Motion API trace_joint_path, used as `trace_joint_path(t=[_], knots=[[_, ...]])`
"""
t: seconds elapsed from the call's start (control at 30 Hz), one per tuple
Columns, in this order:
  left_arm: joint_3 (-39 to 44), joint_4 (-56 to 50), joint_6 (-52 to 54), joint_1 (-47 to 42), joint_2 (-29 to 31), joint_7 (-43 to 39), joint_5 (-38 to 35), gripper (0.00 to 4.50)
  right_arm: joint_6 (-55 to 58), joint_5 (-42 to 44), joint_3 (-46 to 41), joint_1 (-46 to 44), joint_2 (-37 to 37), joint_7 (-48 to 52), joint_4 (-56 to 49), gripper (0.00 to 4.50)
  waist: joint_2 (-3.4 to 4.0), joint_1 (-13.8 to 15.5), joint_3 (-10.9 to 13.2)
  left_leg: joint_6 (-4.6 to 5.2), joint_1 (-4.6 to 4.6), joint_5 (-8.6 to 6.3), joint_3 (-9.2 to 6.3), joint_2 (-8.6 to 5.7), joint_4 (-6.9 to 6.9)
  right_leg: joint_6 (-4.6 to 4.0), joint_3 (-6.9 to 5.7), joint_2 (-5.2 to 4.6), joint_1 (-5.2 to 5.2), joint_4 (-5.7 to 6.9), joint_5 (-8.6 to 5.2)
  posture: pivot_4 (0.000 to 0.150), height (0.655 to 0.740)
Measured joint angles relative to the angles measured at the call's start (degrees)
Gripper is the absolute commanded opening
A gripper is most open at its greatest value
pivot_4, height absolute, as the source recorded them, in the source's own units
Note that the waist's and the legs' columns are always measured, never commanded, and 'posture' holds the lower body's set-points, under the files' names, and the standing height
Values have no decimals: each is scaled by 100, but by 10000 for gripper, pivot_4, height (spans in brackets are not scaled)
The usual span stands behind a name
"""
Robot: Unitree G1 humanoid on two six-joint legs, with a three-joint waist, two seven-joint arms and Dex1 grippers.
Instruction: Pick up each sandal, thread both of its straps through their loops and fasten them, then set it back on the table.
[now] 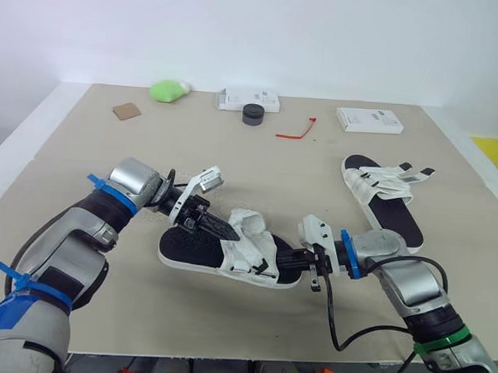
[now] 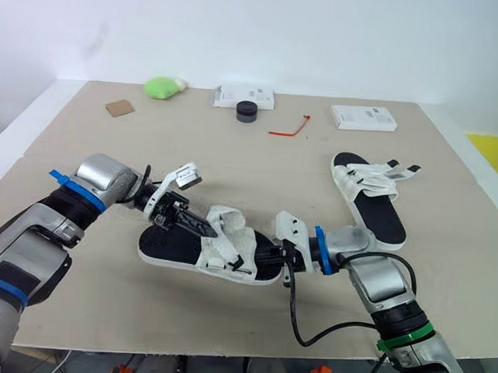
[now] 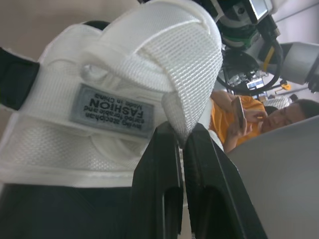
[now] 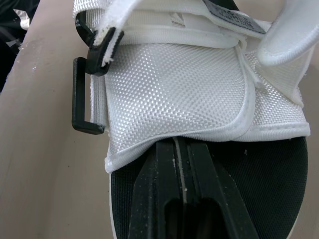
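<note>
The near sandal, black-soled with white woven straps, lies at the table's front middle. My left gripper reaches in from the left and is shut on the end of a white strap, pinching its edge between the fingers. My right gripper comes from the right, shut, its fingertips tucked under the hem of the sandal's white mesh upper. A black loop sticks out at the side of that upper. The second sandal lies flat at the right, its strap ends loose.
Along the table's far edge lie a green lump, a brown square, a white box, a black round cap, a red tie and another white box. A person in orange sits on the near side of the table.
</note>
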Motion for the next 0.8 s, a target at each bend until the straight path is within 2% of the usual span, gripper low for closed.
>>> trace_joint_path(t=[0.13,0.33,0.53,0.8], knots=[[335,470,187,-287,-399,5,74,1926,2,6,-5,17,-2,1,-39,0,-7,-13,4,3,-20,-1,0,1,0,2,0,1,-7,0,1,1500,7400],[452,-507,1224,-197,-539,8,-311,1926,2,18,-10,53,-2,-36,-101,0,-2,-19,7,7,-29,-3,-4,8,0,4,5,16,-2,6,2,1500,7400],[384,-719,1320,-66,-375,9,-354,1926,8,17,-10,53,-4,-54,-100,0,-1,-16,7,8,-26,-2,-4,8,2,5,7,16,1,6,3,1500,7400],[115,-393,939,-68,-466,-3,-113,1926,9,17,-6,52,-7,-55,-101,0,0,-14,6,8,-25,-2,-3,7,2,5,7,16,3,6,3,1500,7400]])
